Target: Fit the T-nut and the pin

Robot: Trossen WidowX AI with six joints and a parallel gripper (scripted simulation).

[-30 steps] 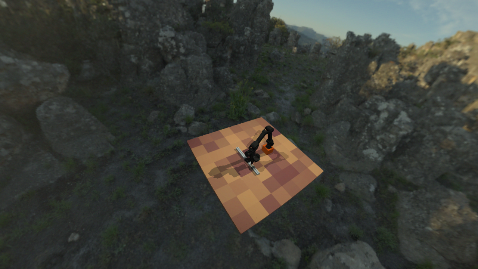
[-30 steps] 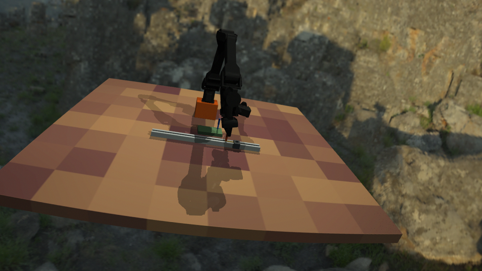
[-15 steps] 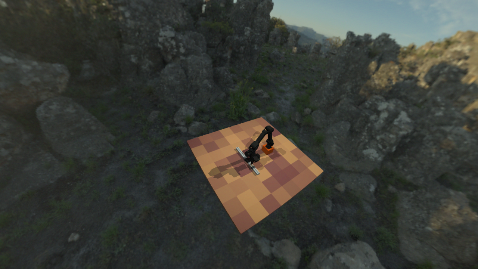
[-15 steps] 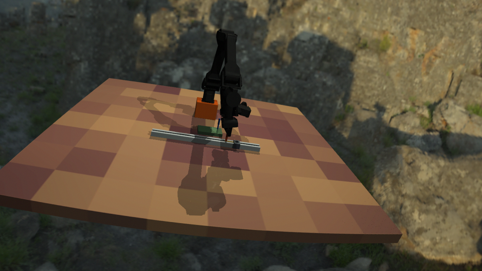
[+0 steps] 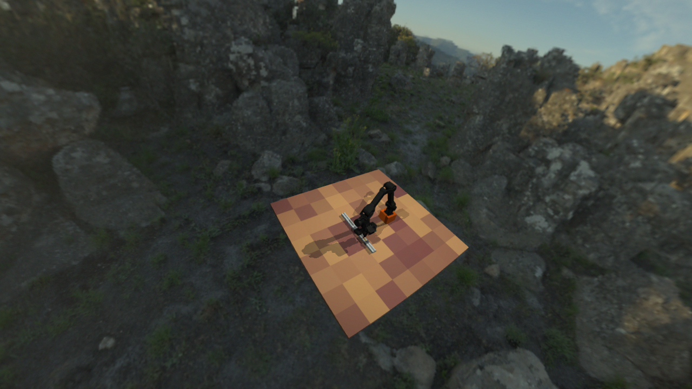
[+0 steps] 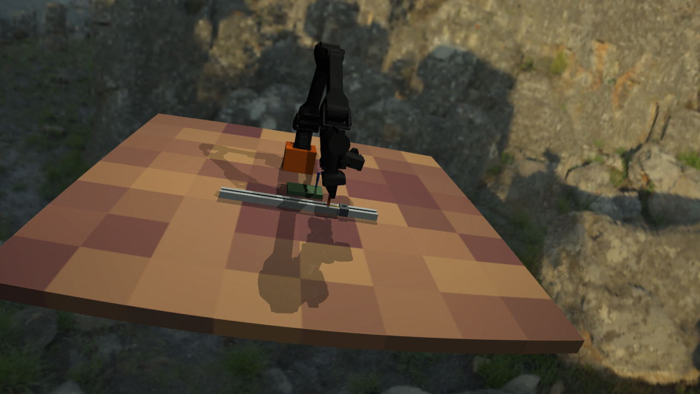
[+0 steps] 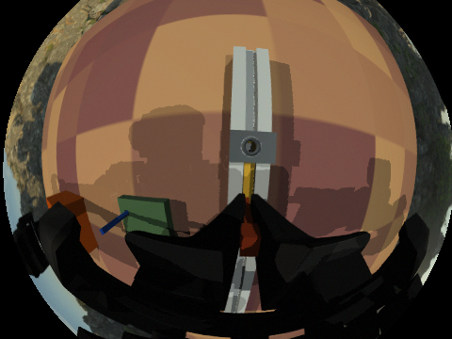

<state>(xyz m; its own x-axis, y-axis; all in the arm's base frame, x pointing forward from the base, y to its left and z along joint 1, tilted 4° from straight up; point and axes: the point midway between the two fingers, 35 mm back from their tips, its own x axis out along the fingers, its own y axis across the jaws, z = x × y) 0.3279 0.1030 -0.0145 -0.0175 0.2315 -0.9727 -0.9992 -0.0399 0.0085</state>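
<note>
I find my gripper [image 6: 330, 197] [image 7: 248, 199] clenched on the orange handle [image 6: 328, 201] [image 7: 250, 237], which stands up from the slot of the metal rail [image 6: 254, 197] [image 7: 240, 89]. The brass nut [image 7: 249, 176] lies in that slot, running up to the dark bracket [image 6: 343, 210] [image 7: 237, 147]; brass-coloured metal shows through the bracket's hole. I observe the blue pin [image 6: 317, 180] [image 7: 114, 222] leaning in the green tray [image 6: 297, 189] [image 7: 147, 209], beside the rail and outside my grip.
</note>
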